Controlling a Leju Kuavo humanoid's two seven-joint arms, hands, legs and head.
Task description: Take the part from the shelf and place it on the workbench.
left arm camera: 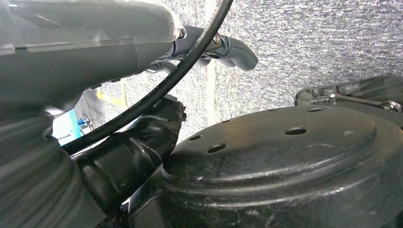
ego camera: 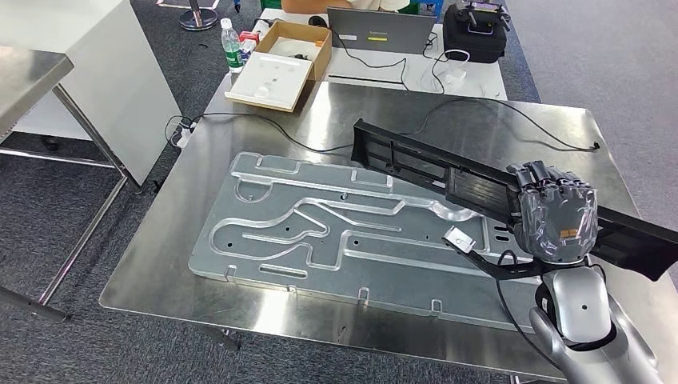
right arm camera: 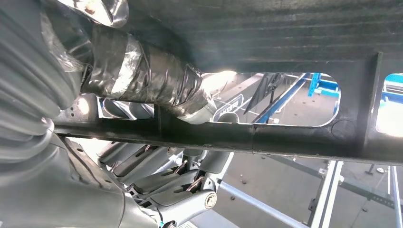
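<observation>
Steel workbench (ego camera: 160, 264) — grooved plate (ego camera: 320, 232), black cable (ego camera: 512, 108) under held part (ego camera: 432, 164).

We find no legible text. The bottle (ego camera: 232, 44) carries a green label too small to read; the grey laptop (ego camera: 380, 30) bears a yellow sticker, its print unreadable. No brand, number or sign reads elsewhere.

Long black slotted part (ego camera: 448, 172) above workbench (ego camera: 240, 120)
</observation>
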